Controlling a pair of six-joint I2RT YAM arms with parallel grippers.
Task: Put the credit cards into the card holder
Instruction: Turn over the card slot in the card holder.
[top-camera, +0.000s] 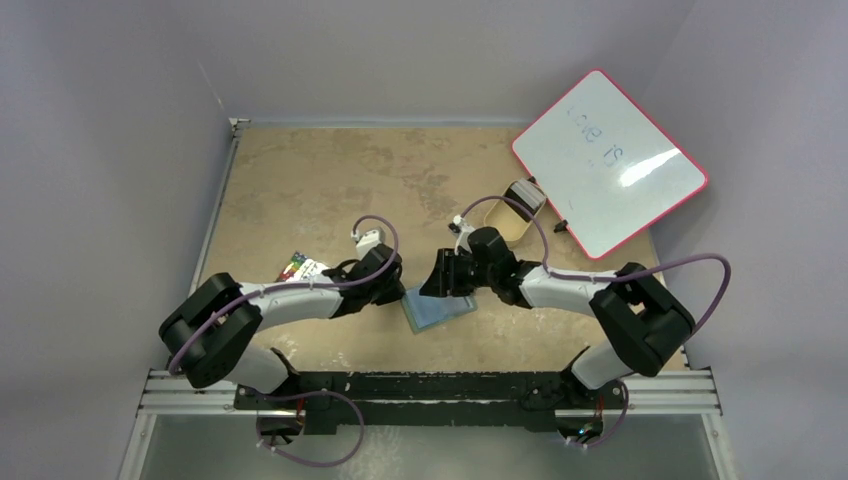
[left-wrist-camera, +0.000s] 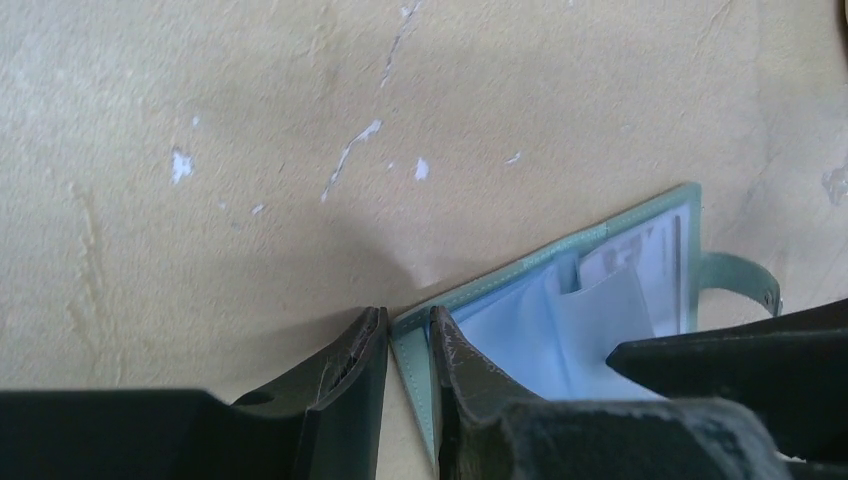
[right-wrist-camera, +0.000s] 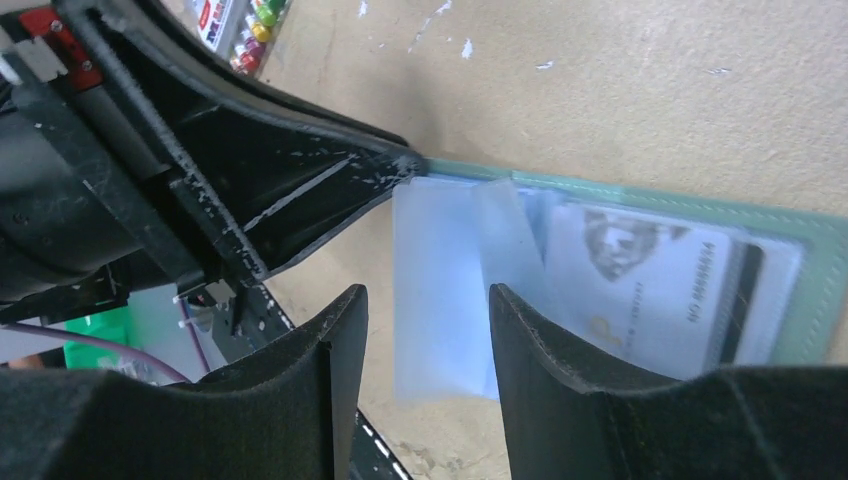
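Note:
The green card holder (top-camera: 440, 310) lies open on the table between the two arms. My left gripper (left-wrist-camera: 405, 320) is shut on its near corner edge, one finger inside and one outside; it shows in the top view (top-camera: 397, 290) at the holder's left. My right gripper (right-wrist-camera: 427, 300) is open, its jaws straddling a loose clear sleeve (right-wrist-camera: 440, 290) of the holder without pinching it; the top view (top-camera: 436, 290) shows it over the holder. A pale card (right-wrist-camera: 640, 280) sits inside a sleeve. The snap tab (left-wrist-camera: 745, 275) sticks out on the far side.
A colourful flat item (top-camera: 303, 266) lies left of the left gripper. A tan oval tray (top-camera: 508, 222) stands behind the right arm, with a red-rimmed whiteboard (top-camera: 610, 160) at the back right. The table's front edge and rail run close below the holder.

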